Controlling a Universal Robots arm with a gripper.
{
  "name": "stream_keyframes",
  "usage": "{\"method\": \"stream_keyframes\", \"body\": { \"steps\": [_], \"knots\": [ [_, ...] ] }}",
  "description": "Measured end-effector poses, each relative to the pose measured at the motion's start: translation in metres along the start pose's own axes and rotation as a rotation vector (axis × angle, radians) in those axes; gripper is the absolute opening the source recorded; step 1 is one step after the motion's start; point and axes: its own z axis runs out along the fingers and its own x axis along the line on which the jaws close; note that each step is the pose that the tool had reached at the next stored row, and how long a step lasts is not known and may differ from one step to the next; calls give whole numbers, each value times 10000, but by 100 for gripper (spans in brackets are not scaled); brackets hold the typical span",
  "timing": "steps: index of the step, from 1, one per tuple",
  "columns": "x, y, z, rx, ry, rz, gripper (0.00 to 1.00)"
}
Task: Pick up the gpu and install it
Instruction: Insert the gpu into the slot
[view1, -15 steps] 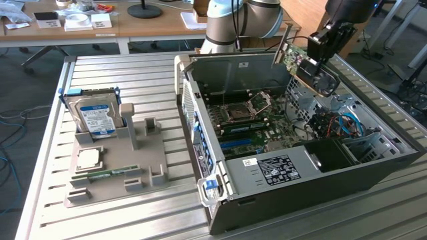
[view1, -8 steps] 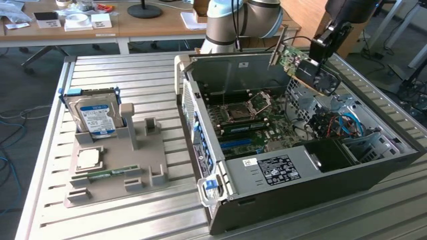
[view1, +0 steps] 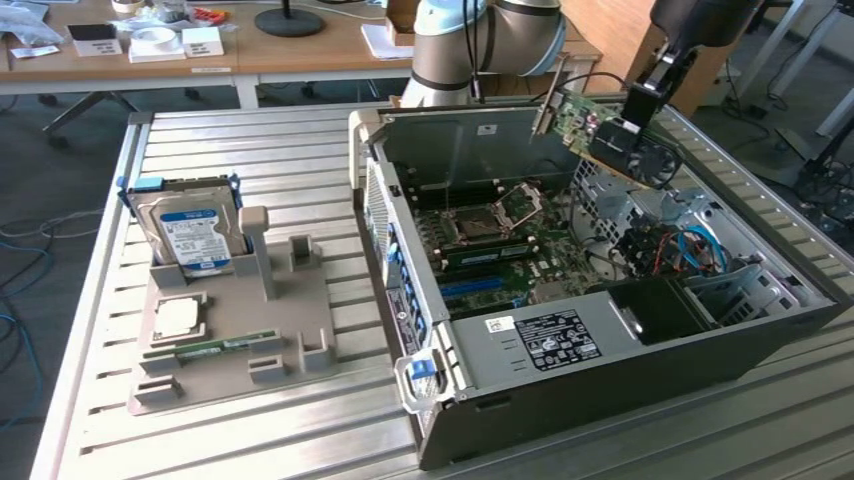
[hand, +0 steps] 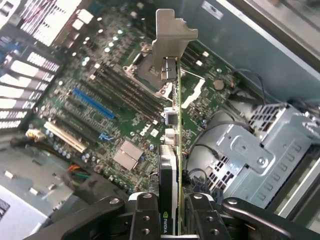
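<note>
The claw (hand: 172, 220) is clamped on the gpu (view1: 603, 128), its two fingers (hand: 145, 215) pressing the card's flat faces at the end away from the bracket (hand: 171, 37). The card hangs tilted in the upper right of the exterior view, above the open computer case (view1: 400, 250) and clear of the motherboard (view1: 534, 260) below. Nothing of it touches a slot.

It looks light and stiff, a thin board that should not sag in this grip. It is probably fragile, though: bare components and solder stand on its faces, and the contact edge would suffer from scraping or a skewed push. The faces near the cooler, where the fingers sit now, seem the safest hold. The silvery bracket is thin sheet metal and would likely bend if squeezed.

As for writing, a green and white mark on the card between the fingers appears to read NVIDIA. A black label (view1: 558, 340) on the box at the case's front carries white print too small to read. At the exterior view's left, on the ribbed surface (view1: 267, 150), the hard drive (view1: 194, 235) stands in a grey holder (view1: 300, 300) with a blue and white label, unreadable. A green memory stick (view1: 227, 347) lies there too.
</note>
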Motion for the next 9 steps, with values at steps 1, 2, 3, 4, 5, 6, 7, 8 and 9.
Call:
{"method": "stream_keyframes", "body": {
  "steps": [1,2,3,4,5,6,7,8,9],
  "knots": [
    [0,0,0,-4,7,-180,27],
    [0,0,0,-8,13,-364,27],
    [0,0,0,-12,20,-545,27],
    [0,0,1,-17,26,-723,27],
    [0,0,0,-20,33,-904,27],
    [0,0,1,-25,40,-1094,27],
    [0,0,1,-29,46,-1274,27],
    [0,0,1,-33,53,-1454,27],
    [0,0,1,-37,59,-1632,27]
  ]
}}
